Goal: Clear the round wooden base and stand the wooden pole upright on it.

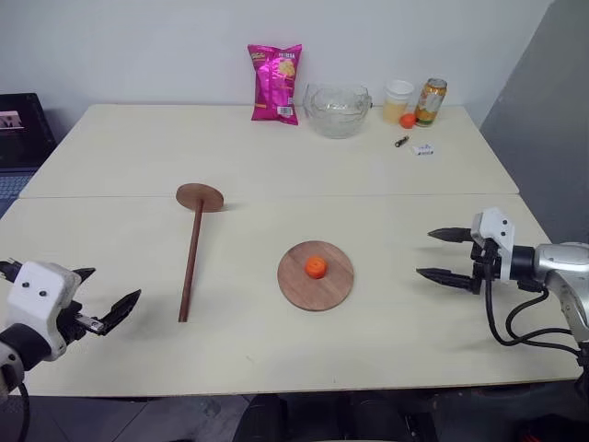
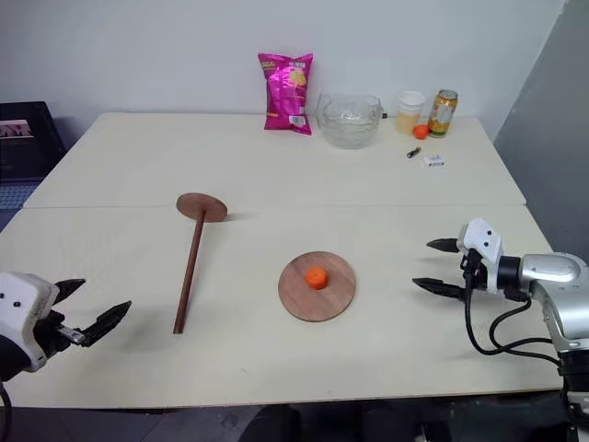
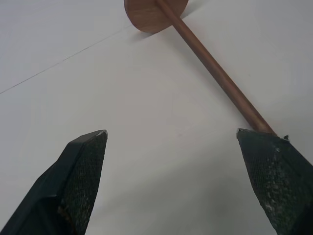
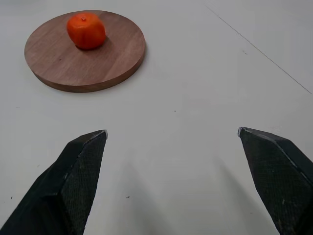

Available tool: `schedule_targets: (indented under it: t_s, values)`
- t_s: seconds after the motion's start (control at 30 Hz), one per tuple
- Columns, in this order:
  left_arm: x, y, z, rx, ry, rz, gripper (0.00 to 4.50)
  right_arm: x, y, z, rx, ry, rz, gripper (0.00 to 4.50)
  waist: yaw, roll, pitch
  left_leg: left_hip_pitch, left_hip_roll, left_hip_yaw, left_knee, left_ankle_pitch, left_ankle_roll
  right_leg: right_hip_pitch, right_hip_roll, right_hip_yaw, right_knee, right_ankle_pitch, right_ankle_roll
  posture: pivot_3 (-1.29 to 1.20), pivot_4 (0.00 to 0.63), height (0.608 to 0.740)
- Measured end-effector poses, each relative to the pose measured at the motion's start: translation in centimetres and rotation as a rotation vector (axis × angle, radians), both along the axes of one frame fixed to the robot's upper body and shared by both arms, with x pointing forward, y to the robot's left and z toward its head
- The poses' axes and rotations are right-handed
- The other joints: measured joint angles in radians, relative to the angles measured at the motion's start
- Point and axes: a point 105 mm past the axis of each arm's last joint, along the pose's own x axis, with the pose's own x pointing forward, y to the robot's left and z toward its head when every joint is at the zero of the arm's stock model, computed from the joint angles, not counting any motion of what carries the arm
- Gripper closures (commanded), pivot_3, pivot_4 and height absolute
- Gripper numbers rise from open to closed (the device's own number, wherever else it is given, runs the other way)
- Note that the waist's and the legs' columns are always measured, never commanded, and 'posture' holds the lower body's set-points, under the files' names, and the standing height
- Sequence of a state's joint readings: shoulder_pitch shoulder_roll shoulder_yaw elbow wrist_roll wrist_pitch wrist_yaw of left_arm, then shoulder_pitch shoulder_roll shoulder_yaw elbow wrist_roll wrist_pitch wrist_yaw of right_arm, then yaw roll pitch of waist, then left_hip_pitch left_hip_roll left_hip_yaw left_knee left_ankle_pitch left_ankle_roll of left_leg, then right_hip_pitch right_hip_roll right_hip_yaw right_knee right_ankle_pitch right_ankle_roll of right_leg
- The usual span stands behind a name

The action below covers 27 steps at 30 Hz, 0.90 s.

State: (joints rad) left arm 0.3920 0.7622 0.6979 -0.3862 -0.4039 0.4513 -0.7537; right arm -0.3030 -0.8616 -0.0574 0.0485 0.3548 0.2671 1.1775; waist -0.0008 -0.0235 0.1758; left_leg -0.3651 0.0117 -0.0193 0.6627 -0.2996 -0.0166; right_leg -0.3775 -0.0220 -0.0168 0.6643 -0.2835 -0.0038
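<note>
The round wooden base (image 1: 331,287) lies flat at the middle of the table, and a small orange fruit (image 1: 316,267) sits at its centre. To its left the wooden pole (image 1: 191,262) lies on the table, its fixed disc end (image 1: 200,197) pointing away from me. My left gripper (image 1: 110,284) hovers open and empty near the front left edge, close to the pole's bare end (image 3: 254,122). My right gripper (image 1: 424,253) stands open and empty to the right of the base, facing it (image 4: 63,63) and the fruit (image 4: 86,30).
Along the back edge stand a pink snack bag (image 1: 276,83), a glass bowl (image 1: 338,110), a cup (image 1: 398,99) and a can (image 1: 430,101), with a few small items (image 1: 422,148) nearby. A seam (image 1: 368,194) crosses the table.
</note>
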Motion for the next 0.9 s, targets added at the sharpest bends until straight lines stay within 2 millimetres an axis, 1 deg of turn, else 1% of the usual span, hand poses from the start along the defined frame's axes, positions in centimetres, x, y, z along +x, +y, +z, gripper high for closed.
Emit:
schedule_targets:
  t_s: [0.27, 0.43, 0.63, 0.77, 0.83, 0.9]
  values:
    - [-0.2, 0.7, -0.2, 0.014, 0.014, 0.006, 0.11, 0.0, 0.0, 0.1, -0.001, -0.005, 0.002, 0.0, 0.0, 0.0, 0.0, 0.0, 0.0, 0.0, 0.0, 0.0, 0.0, 0.0, 0.0, 0.0, 0.0, 0.0, 0.0, 0.0, 0.15, 0.74]
    - [0.2, -0.2, 1.0, -0.044, -0.013, -0.067, 0.11, 0.0, 0.0, 0.0, 0.003, 0.013, -0.001, 0.0, 0.0, 0.0, 0.0, 0.0, 0.0, 0.0, 0.0, 0.0, 0.0, 0.0, 0.0, 0.0, 0.0, 0.0, 0.0, 0.0, 0.15, 0.74]
    - [0.9, 0.5, 2.7, 0.022, -0.043, -0.1, 0.11, -0.2, 0.0, 0.1, 0.021, 0.04, 0.006, 0.0, 0.0, 0.0, 0.0, 0.0, 0.0, 0.0, 0.0, 0.0, 0.0, -0.001, 0.0, 0.0, 0.0, 0.0, 0.0, 0.0, 0.15, 0.74]
    - [1.2, -0.1, 3.6, 0.044, -0.05, -0.151, 0.11, -0.1, 0.4, 0.5, 0.017, 0.015, 0.017, 0.0, 0.0, 0.0, 0.0, 0.0, 0.0, 0.001, 0.0, 0.0, 0.0, -0.001, 0.0, 0.001, 0.0, 0.0, 0.0, 0.0, 0.15, 0.74]
    - [1.2, -1.0, 3.7, 0.049, -0.036, -0.203, 0.11, -0.3, 1.2, 1.0, 0.014, -0.021, 0.053, 0.0, 0.0, 0.0, 0.0, 0.0, 0.0, 0.001, -0.001, 0.0, 0.0, -0.001, 0.0, 0.001, 0.0, 0.0, 0.0, 0.0, 0.15, 0.74]
    - [1.2, -2.5, 3.4, 0.043, -0.009, -0.271, 0.11, -0.6, 2.4, 1.3, 0.017, -0.044, 0.093, 0.0, 0.0, 0.0, 0.0, 0.0, 0.0, 0.001, -0.001, 0.0, 0.0, -0.001, 0.0, 0.001, 0.0, 0.0, 0.0, 0.0, 0.15, 0.74]
